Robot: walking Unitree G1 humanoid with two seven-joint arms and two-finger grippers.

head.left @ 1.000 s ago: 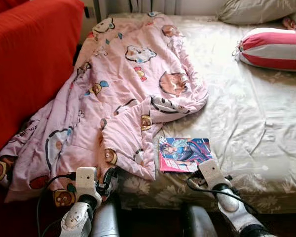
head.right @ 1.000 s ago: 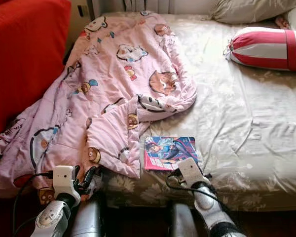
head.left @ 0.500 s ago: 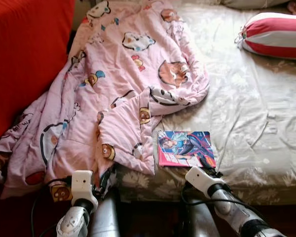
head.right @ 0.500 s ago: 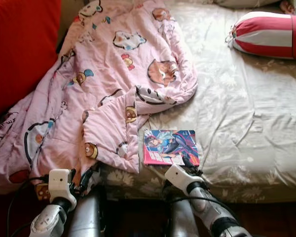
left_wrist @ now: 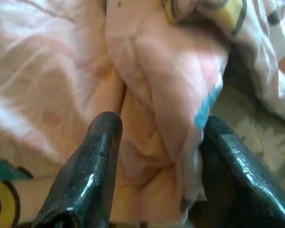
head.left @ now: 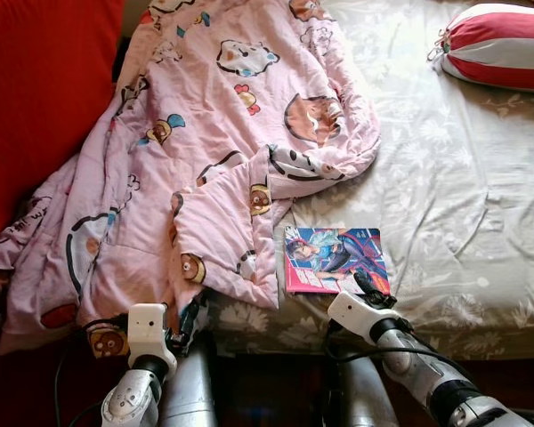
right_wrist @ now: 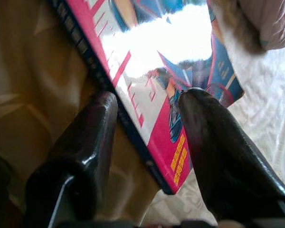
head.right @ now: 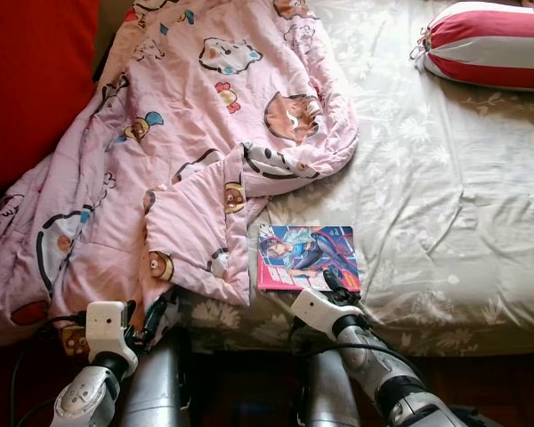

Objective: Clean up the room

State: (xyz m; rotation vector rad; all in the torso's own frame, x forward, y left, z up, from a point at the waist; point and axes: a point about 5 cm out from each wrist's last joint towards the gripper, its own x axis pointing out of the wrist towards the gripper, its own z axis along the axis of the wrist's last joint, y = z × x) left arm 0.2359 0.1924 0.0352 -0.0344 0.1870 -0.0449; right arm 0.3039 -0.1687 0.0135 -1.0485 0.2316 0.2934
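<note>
Your right gripper (right_wrist: 147, 142) has its fingers spread and set astride the near edge of the comic book (head.left: 334, 259), one finger over the cover, the other down beside the spine against the bedsheet (head.left: 463, 196). Nothing is pinched yet. You look to be at the pick-up step for the book, first item of the tidy-up. Next move, as I judge it: slide a little further onto the edge, close firmly, then lift; a thin flat book may slip or bend, so get the lower finger under it.

Your left gripper (left_wrist: 156, 156) is also open, its fingers bracketing a fold of the pink cartoon quilt (head.left: 214, 160) at the bed's near edge, not clamped.

The book lies flat near the bed's front edge, just beside the quilt's folded corner. A red-and-white striped bolster (head.left: 498, 44) sits at the far right corner.
</note>
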